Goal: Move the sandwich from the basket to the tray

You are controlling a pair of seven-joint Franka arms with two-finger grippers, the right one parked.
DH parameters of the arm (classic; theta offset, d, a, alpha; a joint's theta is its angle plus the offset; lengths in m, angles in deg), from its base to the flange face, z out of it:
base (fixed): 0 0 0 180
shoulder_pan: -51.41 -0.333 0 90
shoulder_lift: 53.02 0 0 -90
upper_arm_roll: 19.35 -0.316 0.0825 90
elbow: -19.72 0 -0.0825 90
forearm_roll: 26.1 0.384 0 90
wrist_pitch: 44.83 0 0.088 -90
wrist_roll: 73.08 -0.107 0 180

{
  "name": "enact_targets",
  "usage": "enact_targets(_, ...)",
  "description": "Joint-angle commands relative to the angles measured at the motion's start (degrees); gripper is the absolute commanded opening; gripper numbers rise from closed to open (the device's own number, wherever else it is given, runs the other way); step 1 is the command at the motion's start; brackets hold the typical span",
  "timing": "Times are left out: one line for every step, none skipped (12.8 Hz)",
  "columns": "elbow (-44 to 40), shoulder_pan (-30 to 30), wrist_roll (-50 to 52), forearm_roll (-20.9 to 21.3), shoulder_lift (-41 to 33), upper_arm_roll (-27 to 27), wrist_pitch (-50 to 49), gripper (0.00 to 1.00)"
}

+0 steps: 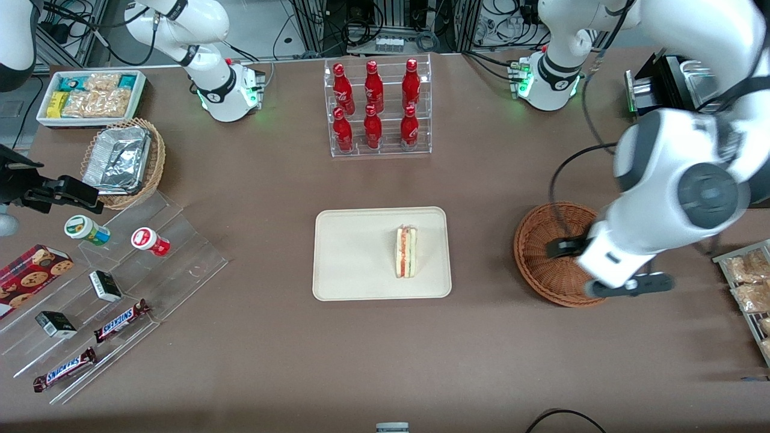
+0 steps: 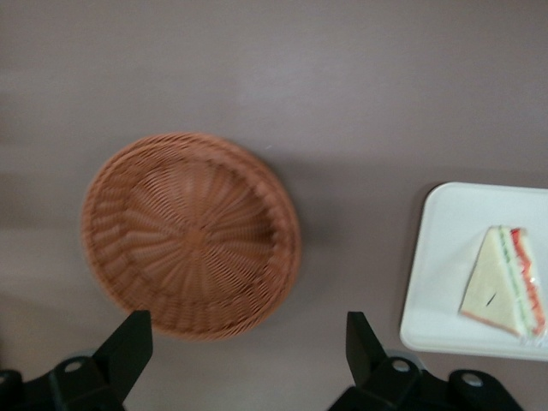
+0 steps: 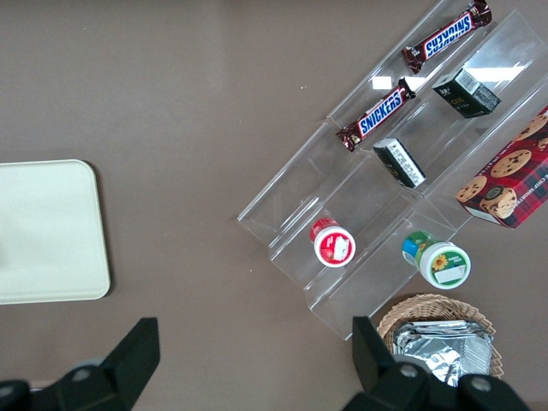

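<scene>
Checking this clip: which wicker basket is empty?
The reddish-brown basket beneath the open gripper; the tan basket holds foil containers.

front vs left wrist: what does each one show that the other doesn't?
Front only: the bottle rack, the foil-container basket, the snack bin, the clear stepped stand with Snickers bars, and the arm over the basket.

Left wrist only: the whole empty inside of the basket, and the gripper open above it.

Both: the basket, and the sandwich lying on the tray.
</scene>
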Motion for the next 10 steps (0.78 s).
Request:
enact_targets(2.9, -2.8, -1.0, -0.5, -5.9, 0.3, -4.7, 1.0)
enact_targets(2.9, -3.4, -3.4, -0.5, -7.3, 0.3, -7.0, 1.0)
enact_targets(3.6, -4.8, -5.6, -0.5, -8.9, 0.3, -8.5, 1.0)
enact_targets(5.9, -6.1, -6.2, -0.5, -11.4, 0.3, -8.8, 1.0)
enact_targets(7.8, -6.4, -6.1, -0.5, -13.5, 0.3, -8.7, 1.0)
enact_targets(8.9, -6.5, -6.1, -0.5, -15.0, 0.3, -8.9, 1.0)
enact_targets(10.5, -6.5, -6.1, -0.5, -17.0, 0.2, -9.0, 1.0)
enact_targets(12.5, -6.6, -6.1, -0.4, -18.9, 0.2, -8.9, 1.0)
enact_targets(14.0, -6.6, -6.1, -0.5, -20.3, 0.1, -8.5, 1.0)
enact_targets(14.2, -6.9, -6.1, -0.7, -20.7, -0.4, -7.8, 1.0)
